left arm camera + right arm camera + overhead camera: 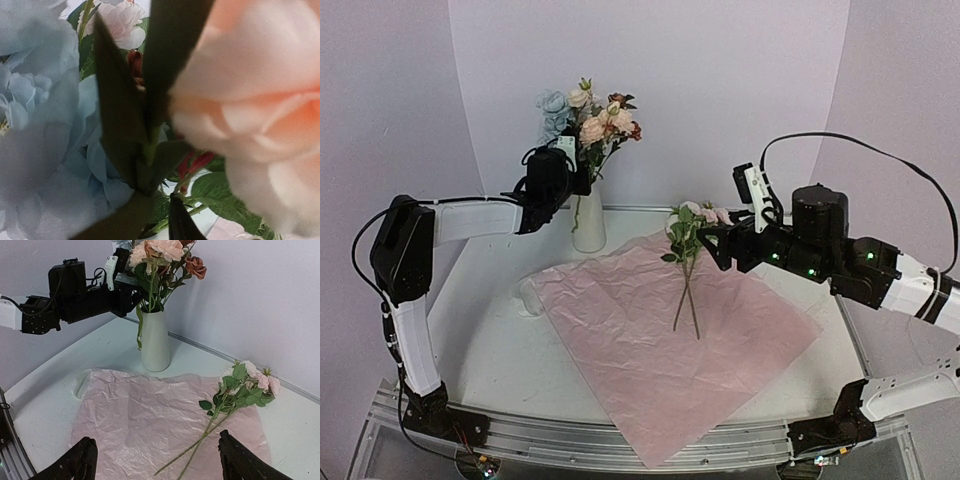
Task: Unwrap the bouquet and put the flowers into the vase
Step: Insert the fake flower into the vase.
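Room: lilac backdrop [660, 80] is curving behind a white table [480, 340].
Surface: pink paper [640, 340] is lying flat, a loose sprig [685, 270] resting on it.
Vase [588, 222]: standing beyond the paper, holding flowers [590, 115].
Left claw [578, 180]: sitting among those flowers, grip impossible to tell.
Right claw [156, 440]: hanging released over the paper.

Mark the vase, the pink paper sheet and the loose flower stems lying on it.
vase [588, 228]: top view, middle of its body.
pink paper sheet [640, 350]: top view, bare creased centre.
loose flower stems [234, 392]: right wrist view, leaf cluster under the blooms.
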`<state>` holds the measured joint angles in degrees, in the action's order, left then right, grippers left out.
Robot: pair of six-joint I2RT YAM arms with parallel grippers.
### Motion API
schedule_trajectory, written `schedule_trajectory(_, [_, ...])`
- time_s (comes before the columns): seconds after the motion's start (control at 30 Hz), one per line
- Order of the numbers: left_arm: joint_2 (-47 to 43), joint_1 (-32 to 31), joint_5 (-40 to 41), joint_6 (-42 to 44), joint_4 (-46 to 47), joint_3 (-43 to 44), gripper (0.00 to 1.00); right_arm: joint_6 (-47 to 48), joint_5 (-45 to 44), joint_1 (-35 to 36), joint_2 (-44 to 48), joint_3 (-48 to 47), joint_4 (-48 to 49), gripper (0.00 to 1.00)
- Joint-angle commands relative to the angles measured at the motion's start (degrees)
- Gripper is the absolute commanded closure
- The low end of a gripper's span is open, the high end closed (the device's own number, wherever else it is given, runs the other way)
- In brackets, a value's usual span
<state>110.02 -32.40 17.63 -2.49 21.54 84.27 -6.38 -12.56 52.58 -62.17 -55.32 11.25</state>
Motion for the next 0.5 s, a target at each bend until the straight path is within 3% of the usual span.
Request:
schedule_trajectory(0.0, [-2.6, 0.3, -0.8, -1.8, 1.5, -1.6, 0.69, -3.2, 2.6, -2.3, -1.7, -0.1, 0.3, 0.16])
schedule_trajectory(0.27, [-11.3, 0.3, -1.3, -4.4, 0.9, -9.3, 0.39, -9.5, 6.5, -8.2, -6.1, -1.6, -2.8, 0.16])
schedule_trajectory(0.47, [-18.7, 0.3, -2.6, -7.1, -1.8, -15.4, 0.23, -13.7, 9.3, -12.7, -11.7, -2.9, -4.9, 0.19])
